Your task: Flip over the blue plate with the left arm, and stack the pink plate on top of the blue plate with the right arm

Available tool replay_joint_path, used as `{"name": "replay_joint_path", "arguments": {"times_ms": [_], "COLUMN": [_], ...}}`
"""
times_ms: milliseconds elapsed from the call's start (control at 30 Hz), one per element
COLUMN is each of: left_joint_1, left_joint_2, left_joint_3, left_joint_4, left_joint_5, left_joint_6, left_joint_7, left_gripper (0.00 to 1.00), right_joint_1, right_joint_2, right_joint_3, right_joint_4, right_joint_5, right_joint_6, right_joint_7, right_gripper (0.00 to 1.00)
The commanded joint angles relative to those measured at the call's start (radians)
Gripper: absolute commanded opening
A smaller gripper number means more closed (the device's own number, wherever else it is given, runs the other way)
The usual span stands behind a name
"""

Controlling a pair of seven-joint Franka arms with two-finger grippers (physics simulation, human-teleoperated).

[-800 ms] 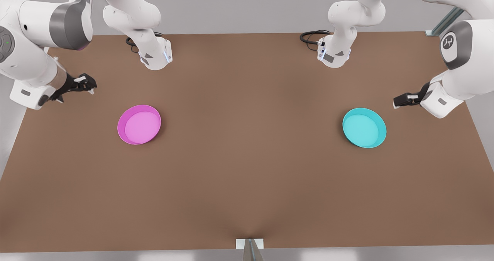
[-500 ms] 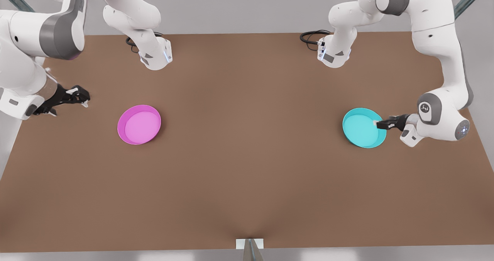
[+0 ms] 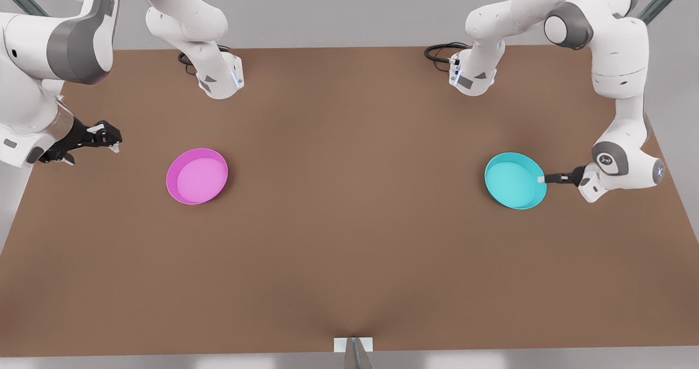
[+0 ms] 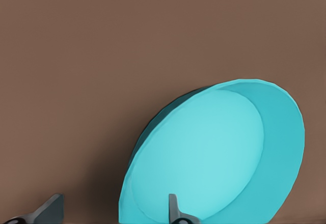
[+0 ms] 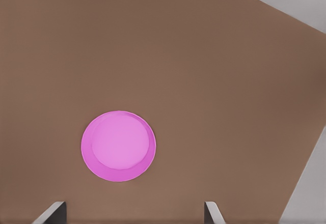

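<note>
I see a wide brown table (image 3: 349, 238) under soft even light, a plain grey wall (image 3: 338, 9) beyond its far edge.

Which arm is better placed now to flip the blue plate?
The left arm: its left gripper is open at the blue plate's rim, one finger inside. The right gripper hangs far away.

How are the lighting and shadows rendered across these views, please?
Front view: soft, even light, faint shadows beside the pink plate and blue plate, no glare on the table. Left wrist view: dark shadow along the blue plate's outer wall, left pincer open at its rim. Right wrist view: flat, nearly shadowless.
</note>
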Motion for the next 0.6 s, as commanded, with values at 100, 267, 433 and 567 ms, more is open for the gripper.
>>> {"name": "replay_joint_path", "arguments": {"times_ms": [100, 267, 433, 567], "left_joint_1": [-0.014, -0.030, -0.033, -0.034], "left_joint_2": [0.015, 0.013, 0.013, 0.013], "left_joint_3": [-0.010, -0.013, -0.028, -0.043], "left_joint_4": [-0.002, 0.004, 0.006, 0.004], "left_joint_5": [-0.036, -0.034, -0.036, -0.036], "left_joint_6": [0.107, 0.121, 0.118, 0.107], "left_joint_7": [0.453, 0.394, 0.347, 0.314], "left_gripper": [0.95, 0.76, 0.67, 0.64], "right_joint_1": [-0.013, -0.011, -0.008, -0.008], "right_joint_2": [-0.001, -0.001, 0.000, 0.000], "right_joint_3": [0.000, 0.000, 0.002, 0.002], "right_joint_4": [0.000, 0.000, 0.000, 0.000], "right_joint_5": [-0.006, -0.006, -0.006, -0.007], "right_joint_6": [0.000, 0.000, 0.001, 0.001], "right_joint_7": [-0.014, -0.014, -0.010, -0.008], "right_gripper": [1.00, 1.00, 1.00, 1.00]}}
